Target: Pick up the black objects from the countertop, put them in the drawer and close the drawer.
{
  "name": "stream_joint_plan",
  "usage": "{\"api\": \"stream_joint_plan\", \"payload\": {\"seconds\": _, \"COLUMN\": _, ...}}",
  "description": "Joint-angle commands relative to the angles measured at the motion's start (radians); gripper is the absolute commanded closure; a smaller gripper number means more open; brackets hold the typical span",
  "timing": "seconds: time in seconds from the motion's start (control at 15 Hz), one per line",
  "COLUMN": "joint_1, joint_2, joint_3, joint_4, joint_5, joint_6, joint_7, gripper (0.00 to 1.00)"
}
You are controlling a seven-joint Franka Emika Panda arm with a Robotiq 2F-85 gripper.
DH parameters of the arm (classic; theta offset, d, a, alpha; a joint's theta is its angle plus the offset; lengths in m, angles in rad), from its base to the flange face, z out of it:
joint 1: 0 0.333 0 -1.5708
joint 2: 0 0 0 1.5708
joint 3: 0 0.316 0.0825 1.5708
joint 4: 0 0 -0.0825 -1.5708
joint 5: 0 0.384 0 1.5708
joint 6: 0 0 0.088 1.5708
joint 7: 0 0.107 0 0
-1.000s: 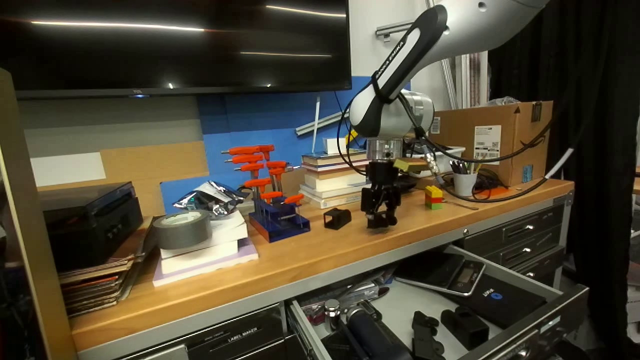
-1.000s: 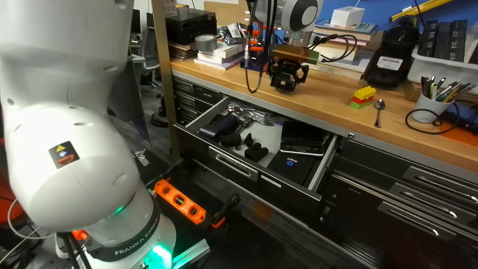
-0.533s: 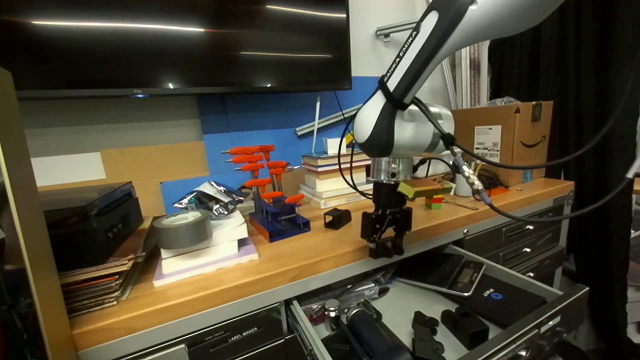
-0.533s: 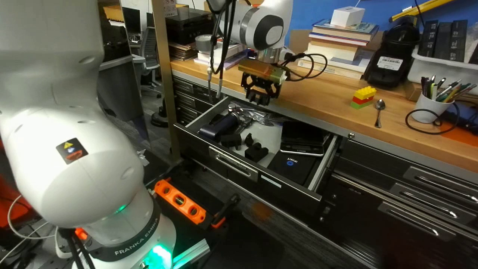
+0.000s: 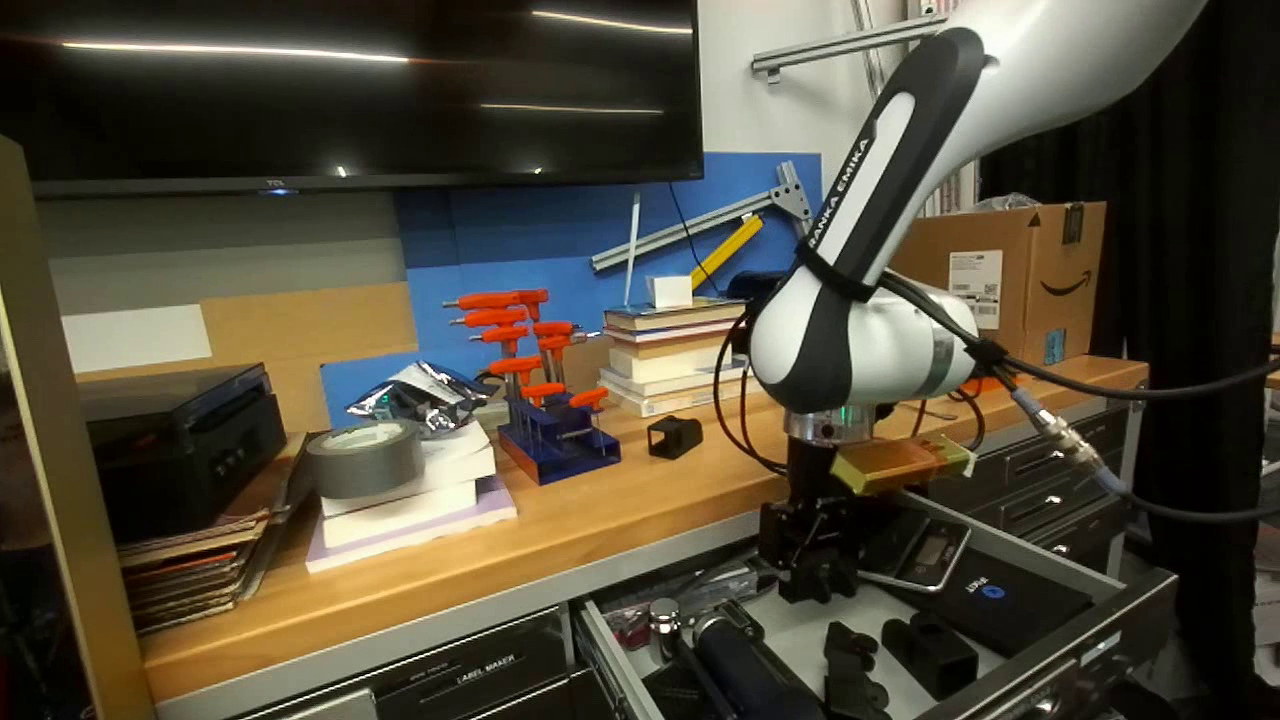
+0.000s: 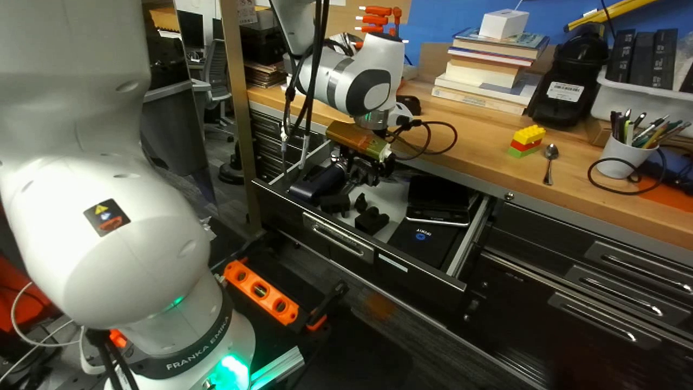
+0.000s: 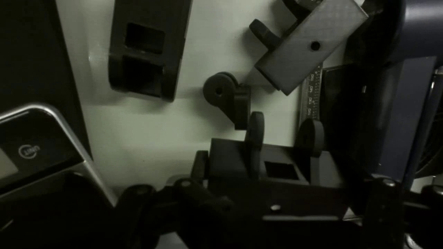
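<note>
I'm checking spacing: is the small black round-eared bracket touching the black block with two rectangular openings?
Apart: wrist view shows bare drawer floor between bracket and block.

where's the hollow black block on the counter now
In an exterior view, the hollow black block lies on the wooden countertop, just right of the blue hex-key stand and in front of the book stack.

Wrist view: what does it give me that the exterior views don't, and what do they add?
Wrist only: fine markings on the ruler strip, the square hole in the black block held by the jaws. Exterior only: a black piece on the countertop, the front of the drawer. Both: the drawer's loose black pieces and silver-edged device.
</note>
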Motion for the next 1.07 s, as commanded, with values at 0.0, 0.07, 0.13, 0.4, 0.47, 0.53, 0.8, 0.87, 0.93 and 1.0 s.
{"api": "stream_joint_plan", "payload": {"seconds": 0.0, "joint_1": 0.019, "joint_2": 0.019, "joint_3": -0.012, "joint_4": -0.022, "joint_5": 0.006, "joint_6": 0.081, "joint_7": 0.053, "gripper": 0.37}}
{"api": "stream_joint_plan", "payload": {"seconds": 0.07, "joint_1": 0.021, "joint_2": 0.029, "joint_3": -0.012, "joint_4": -0.020, "joint_5": 0.005, "joint_6": 0.098, "joint_7": 0.065, "gripper": 0.37}}
{"api": "stream_joint_plan", "payload": {"seconds": 0.13, "joint_1": 0.023, "joint_2": 0.040, "joint_3": -0.009, "joint_4": -0.015, "joint_5": 0.006, "joint_6": 0.119, "joint_7": 0.076, "gripper": 0.37}}
{"api": "stream_joint_plan", "payload": {"seconds": 0.4, "joint_1": 0.046, "joint_2": 0.086, "joint_3": -0.006, "joint_4": 0.005, "joint_5": -0.004, "joint_6": 0.175, "joint_7": 0.123, "gripper": 0.37}}
{"api": "stream_joint_plan", "payload": {"seconds": 0.47, "joint_1": 0.050, "joint_2": 0.095, "joint_3": -0.004, "joint_4": 0.008, "joint_5": -0.002, "joint_6": 0.188, "joint_7": 0.129, "gripper": 0.37}}
{"api": "stream_joint_plan", "payload": {"seconds": 0.53, "joint_1": 0.054, "joint_2": 0.106, "joint_3": -0.001, "joint_4": 0.013, "joint_5": 0.001, "joint_6": 0.198, "joint_7": 0.135, "gripper": 0.37}}
{"api": "stream_joint_plan", "payload": {"seconds": 0.8, "joint_1": 0.070, "joint_2": 0.149, "joint_3": 0.008, "joint_4": 0.044, "joint_5": -0.002, "joint_6": 0.207, "joint_7": 0.146, "gripper": 0.37}}
{"api": "stream_joint_plan", "payload": {"seconds": 0.87, "joint_1": 0.068, "joint_2": 0.157, "joint_3": 0.012, "joint_4": 0.051, "joint_5": 0.001, "joint_6": 0.204, "joint_7": 0.146, "gripper": 0.32}}
{"api": "stream_joint_plan", "payload": {"seconds": 0.93, "joint_1": 0.063, "joint_2": 0.161, "joint_3": 0.019, "joint_4": 0.056, "joint_5": 0.007, "joint_6": 0.198, "joint_7": 0.139, "gripper": 0.04}}
{"api": "stream_joint_plan", "payload": {"seconds": 1.0, "joint_1": 0.064, "joint_2": 0.164, "joint_3": 0.018, "joint_4": 0.059, "joint_5": 0.005, "joint_6": 0.196, "joint_7": 0.141, "gripper": 0.02}}
